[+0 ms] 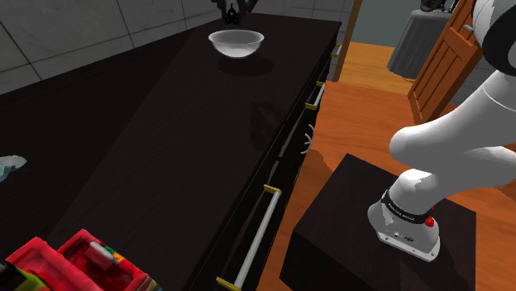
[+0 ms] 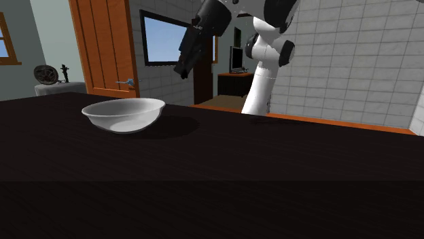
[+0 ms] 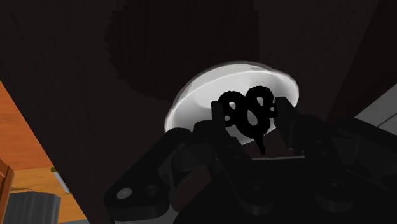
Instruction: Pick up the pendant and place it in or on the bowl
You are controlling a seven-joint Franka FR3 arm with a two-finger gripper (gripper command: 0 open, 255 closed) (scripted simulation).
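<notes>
At the second exterior view's left, the white bowl (image 2: 124,114) is set on the dark surface (image 2: 272,176). Toward the upper middle, the fingers (image 2: 183,68) are raised beside it. In the wrist view they are clamped on the black pendant (image 3: 248,111), presumably kept aloft for lowering in.

A white bowl (image 1: 236,43) sits on the dark worktop (image 1: 149,157); the black gripper (image 1: 232,15) hangs above it, red objects (image 1: 78,260) lower left.
</notes>
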